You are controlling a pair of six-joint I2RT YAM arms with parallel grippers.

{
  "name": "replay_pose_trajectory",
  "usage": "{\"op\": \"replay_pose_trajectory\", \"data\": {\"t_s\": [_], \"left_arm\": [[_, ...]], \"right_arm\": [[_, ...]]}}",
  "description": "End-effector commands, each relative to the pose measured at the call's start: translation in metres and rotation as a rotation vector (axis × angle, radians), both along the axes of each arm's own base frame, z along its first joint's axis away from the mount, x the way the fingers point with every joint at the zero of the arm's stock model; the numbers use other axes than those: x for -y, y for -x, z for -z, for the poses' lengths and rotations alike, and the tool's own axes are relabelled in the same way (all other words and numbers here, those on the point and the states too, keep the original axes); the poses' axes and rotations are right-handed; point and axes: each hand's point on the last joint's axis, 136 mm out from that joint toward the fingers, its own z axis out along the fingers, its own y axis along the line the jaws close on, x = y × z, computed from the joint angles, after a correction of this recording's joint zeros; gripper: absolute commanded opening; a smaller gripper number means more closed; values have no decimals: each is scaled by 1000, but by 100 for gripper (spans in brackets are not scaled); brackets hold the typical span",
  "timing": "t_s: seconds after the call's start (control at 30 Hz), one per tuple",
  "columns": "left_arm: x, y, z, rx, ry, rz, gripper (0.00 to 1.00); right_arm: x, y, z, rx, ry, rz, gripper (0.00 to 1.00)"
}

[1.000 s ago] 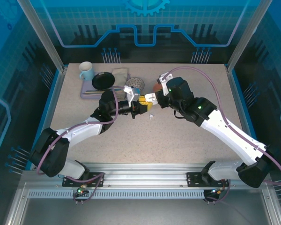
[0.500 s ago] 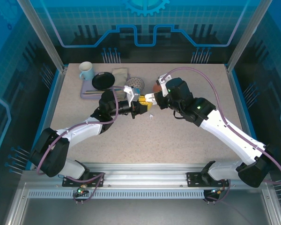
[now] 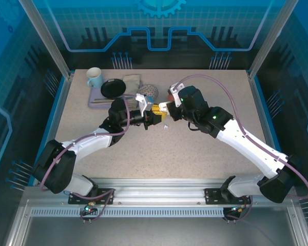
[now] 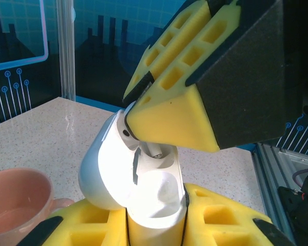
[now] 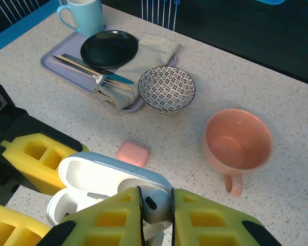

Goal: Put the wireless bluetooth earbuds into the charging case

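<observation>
Near the middle of the top view, the left gripper (image 3: 153, 117) clamps the open white charging case (image 5: 106, 176), while the right gripper (image 3: 165, 108) pinches a white earbud (image 5: 155, 204) right at its cavity.

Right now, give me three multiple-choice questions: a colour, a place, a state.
1. The plate on the tray is: A black, B white, C pink.
2. The small pink case lies: A on the table near the patterned bowl, B in that bowl, C on the tray.
3. The white charging case in the left hand has its lid: A open, B shut, C missing.
Answers: A, it is dark throughout; A, speckled table lies under it; A, the lid tilts back while the right hand holds a white earbud there.
</observation>
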Motion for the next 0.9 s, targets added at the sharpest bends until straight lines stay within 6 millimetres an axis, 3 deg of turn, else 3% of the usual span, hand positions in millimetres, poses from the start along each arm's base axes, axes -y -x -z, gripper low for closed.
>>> {"op": "replay_pose_trajectory", "data": {"t_s": [0.0, 0.4, 0.87], "left_arm": [[3, 3, -28, 99, 36, 14, 0], [3, 2, -30, 106, 34, 10, 0], [3, 2, -27, 103, 37, 11, 0]], "right_arm": [[-9, 8, 12, 6, 102, -54, 17], [-30, 23, 18, 29, 179, -143, 20], [-31, 19, -7, 42, 120, -107, 44]]}}
